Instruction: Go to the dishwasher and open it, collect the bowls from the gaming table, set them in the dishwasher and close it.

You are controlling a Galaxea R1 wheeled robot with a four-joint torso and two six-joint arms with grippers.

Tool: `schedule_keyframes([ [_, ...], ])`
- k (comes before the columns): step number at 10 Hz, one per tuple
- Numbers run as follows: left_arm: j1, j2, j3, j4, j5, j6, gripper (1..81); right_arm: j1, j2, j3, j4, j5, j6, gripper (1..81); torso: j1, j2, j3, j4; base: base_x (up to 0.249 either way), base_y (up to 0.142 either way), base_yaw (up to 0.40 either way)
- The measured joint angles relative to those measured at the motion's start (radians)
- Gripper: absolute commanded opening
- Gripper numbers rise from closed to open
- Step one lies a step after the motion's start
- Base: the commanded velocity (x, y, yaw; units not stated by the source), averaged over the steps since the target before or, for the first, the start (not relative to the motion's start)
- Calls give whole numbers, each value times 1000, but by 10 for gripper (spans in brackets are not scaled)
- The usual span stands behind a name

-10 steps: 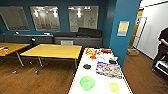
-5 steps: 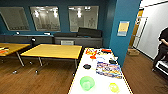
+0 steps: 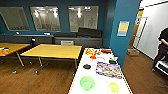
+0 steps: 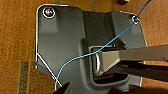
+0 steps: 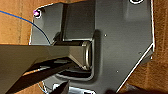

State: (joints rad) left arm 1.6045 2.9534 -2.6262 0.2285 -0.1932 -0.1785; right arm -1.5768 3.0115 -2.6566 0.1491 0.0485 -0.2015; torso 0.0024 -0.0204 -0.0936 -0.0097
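Lime-green bowls (image 3: 87, 82) are lying ahead of me on the white bench (image 3: 100, 82), larger one leftward, and I am failing to tell either hand's state.

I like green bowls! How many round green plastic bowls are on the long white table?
2: the larger lime-green translucent bowl sits at the long white table's near end; the smaller yellowish-green bowl beside it, toward the person's side.

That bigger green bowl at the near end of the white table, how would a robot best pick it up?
Probably by its rim. The larger bowl sits upright and open-side up on the white table, its walls smooth and rounded, so the thin edge is the easiest part to pinch. Coming down from above on its near side keeps clear of the board game behind it.
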Motion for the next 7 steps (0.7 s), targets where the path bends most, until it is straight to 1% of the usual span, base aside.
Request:
schedule_keyframes([
  [2, 6, 0, 0, 0, 3, 0, 811, -7, 2, 0, 0, -4, 0, 811, -1, 0, 0, 0, 93, 0, 0],
  [4, -14, 0, 0, 0, -11, 0, 811, 12, 2, 0, 1, 5, 0, 811, -1, 0, 0, 0, 95, 0, 0],
  [7, 3, 0, 0, 0, -7, 0, 811, 0, 2, 0, 3, -1, 0, 811, -1, 0, 0, 0, 86, 0, 0],
])
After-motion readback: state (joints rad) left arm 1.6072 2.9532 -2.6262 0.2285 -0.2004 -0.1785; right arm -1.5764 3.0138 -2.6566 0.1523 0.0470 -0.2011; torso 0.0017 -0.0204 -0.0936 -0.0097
